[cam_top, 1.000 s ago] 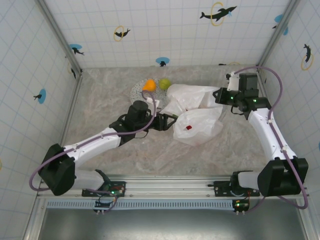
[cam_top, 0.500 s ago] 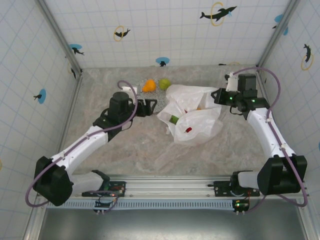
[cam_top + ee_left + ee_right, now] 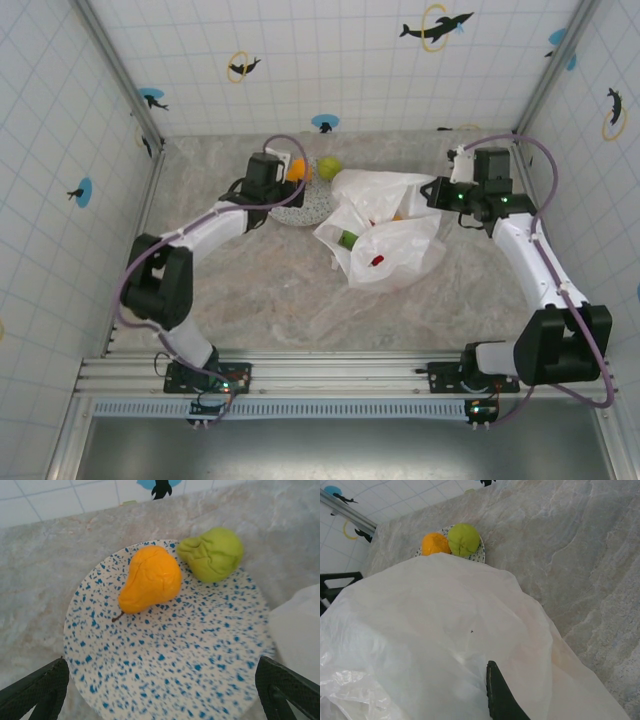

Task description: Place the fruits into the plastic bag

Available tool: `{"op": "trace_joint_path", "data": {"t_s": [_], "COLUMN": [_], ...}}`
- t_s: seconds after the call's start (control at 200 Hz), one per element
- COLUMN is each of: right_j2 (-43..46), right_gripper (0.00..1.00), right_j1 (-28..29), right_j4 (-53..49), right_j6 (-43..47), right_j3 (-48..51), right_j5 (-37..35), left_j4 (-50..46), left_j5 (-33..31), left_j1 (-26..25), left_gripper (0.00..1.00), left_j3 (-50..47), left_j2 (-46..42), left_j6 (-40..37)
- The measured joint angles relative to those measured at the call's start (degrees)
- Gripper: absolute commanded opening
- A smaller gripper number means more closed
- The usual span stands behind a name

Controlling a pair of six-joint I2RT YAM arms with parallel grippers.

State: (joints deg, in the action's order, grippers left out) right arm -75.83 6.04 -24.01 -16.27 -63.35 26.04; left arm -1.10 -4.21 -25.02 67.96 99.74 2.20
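- The left pincer (image 3: pixel 161 680), its jaws wide apart and holding nothing, hangs just above a blue-speckled plate (image 3: pixel 165 680) at 11 o'clock on the marbled tabletop (image 3: pixel 250 290).
- Two fruits are left on the plate. An orange toy pear (image 3: pixel 150 580) lies at 11 o'clock and a wrinkled green toy fruit (image 3: pixel 212 554) at 1 o'clock on the rim, the two close together.
- The right pincer (image 3: pixel 438 193) is closed, apparently clamped on a fold of the white plastic bag (image 3: pixel 390 235). The bag lies at 1 o'clock on the tabletop, just beside the plate.
- A small green fruit (image 3: pixel 347 239) and a red fruit (image 3: pixel 377 260) are seen at the bag's mouth.
- Risk: the pear's rounded, tapering body could be squeezed out sideways if it is gripped off-centre.
- Risk: the green toy fruit could be nudged off the rim and rolled away, because it sits so near the pear.
- Risk: the plate could be scraped or tipped if the jaws are lowered too far.
- Risk: the limp bag mouth could sag shut or be snagged on approach, so that a fruit is dropped outside.
- Nothing is seen between plate and bag. The crowded fruit pair and the bag's loose folds are judged the only obstructions.
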Motion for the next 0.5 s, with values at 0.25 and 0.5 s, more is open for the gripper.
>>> {"op": "trace_joint_path", "data": {"t_s": [0.25, 0.5], "right_j2": [-1.25, -1.92], "right_gripper": [0.00, 0.00], "right_j1": [-0.02, -0.04], "right_j4": [0.02, 0.04], "right_j6": [0.04, 0.04], "right_j3": [0.00, 0.00], "right_j5": [0.11, 0.15], "left_j4": [-3.23, -6.62], "left_j5": [-3.28, -4.15], "left_j1": [1.20, 2.25], "left_gripper": [0.98, 0.98], "left_j3": [12.09, 23.89], "left_j2": [14.25, 25.27], "left_j6": [-9.62, -14.62]}}
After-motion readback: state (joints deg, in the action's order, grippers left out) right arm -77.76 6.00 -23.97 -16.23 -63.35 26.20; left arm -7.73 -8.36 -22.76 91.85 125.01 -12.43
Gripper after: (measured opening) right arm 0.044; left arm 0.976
